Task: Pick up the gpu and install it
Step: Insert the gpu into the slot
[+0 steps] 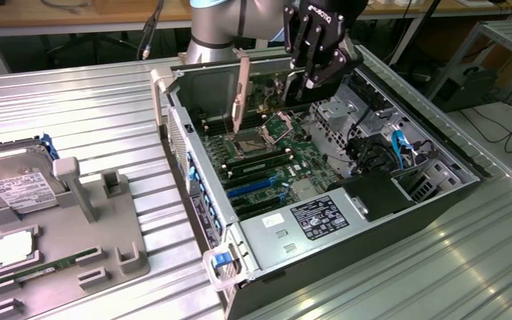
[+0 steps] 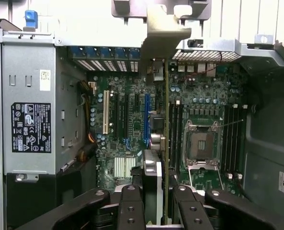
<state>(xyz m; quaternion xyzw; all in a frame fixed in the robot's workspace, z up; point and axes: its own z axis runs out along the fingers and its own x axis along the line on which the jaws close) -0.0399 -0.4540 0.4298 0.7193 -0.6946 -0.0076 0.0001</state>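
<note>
Plainly, the jaws are clamped on the gpu, a thin flat dark expansion card with a silvery metal end bracket; it hangs on edge inside the open grey metal computer case, over the green motherboard. I judge it is carried upright like that so its lower edge can meet a slot, with the bracket turned towards the case's vented rear wall; in the wrist view it runs between the long blue slot and the square silver processor socket. Whether its edge touches the board I cannot tell; the jaws cover its near end, and in the exterior view the gpu shows mostly as its pale bracket, the dark face being hard to separate from the parts behind. On the ribbed metal worktop a grey holder tray carries a boxy silver hard drive and a narrow green memory stick, well apart from the case; the tray's near corner is cut off.
</note>
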